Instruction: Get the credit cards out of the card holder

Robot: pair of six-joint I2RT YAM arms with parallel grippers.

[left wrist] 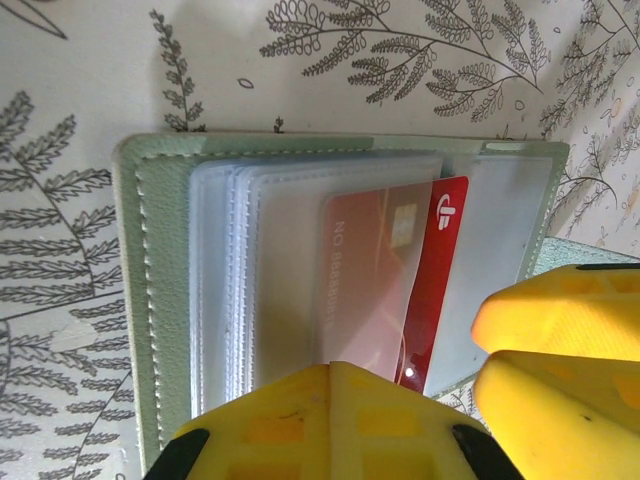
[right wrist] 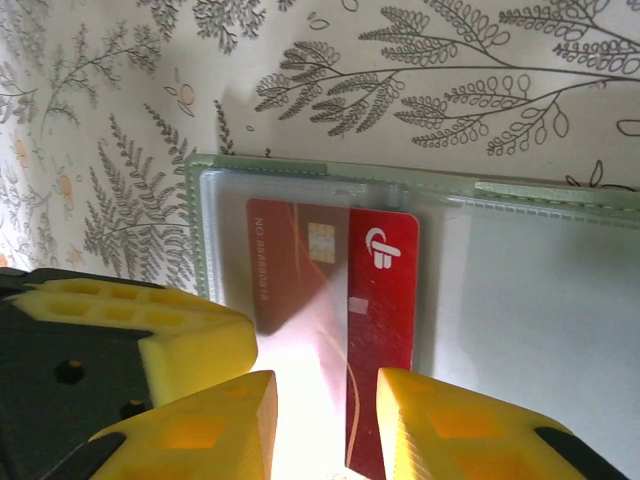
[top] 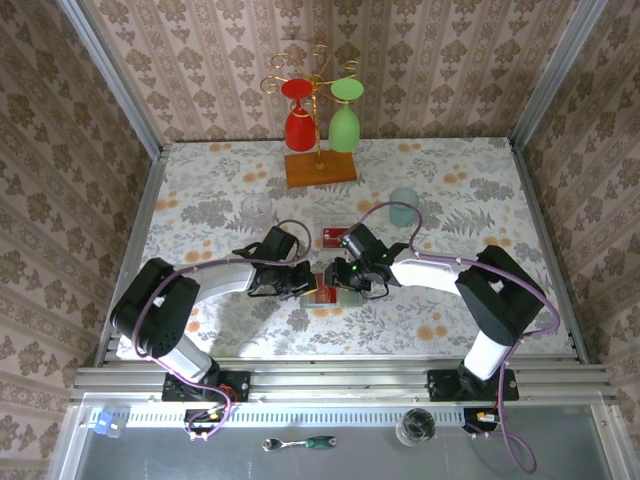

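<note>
Lying between right end effector (right wrist: 328, 425) pads: nothing

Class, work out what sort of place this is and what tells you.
Probably a staged robot test booth: wallpapered panels in a metal frame, floral table cover, left arm and right arm bolted to a rail.

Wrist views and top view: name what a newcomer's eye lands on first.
A red card, half out of its clear sleeve in the open green holder at mid-table. Yellow fingers crowd it: the right gripper hovers over the card's end, the left gripper sits shut over the sleeves. At the back, a red glass and a green glass hang on a gold rack.
</note>
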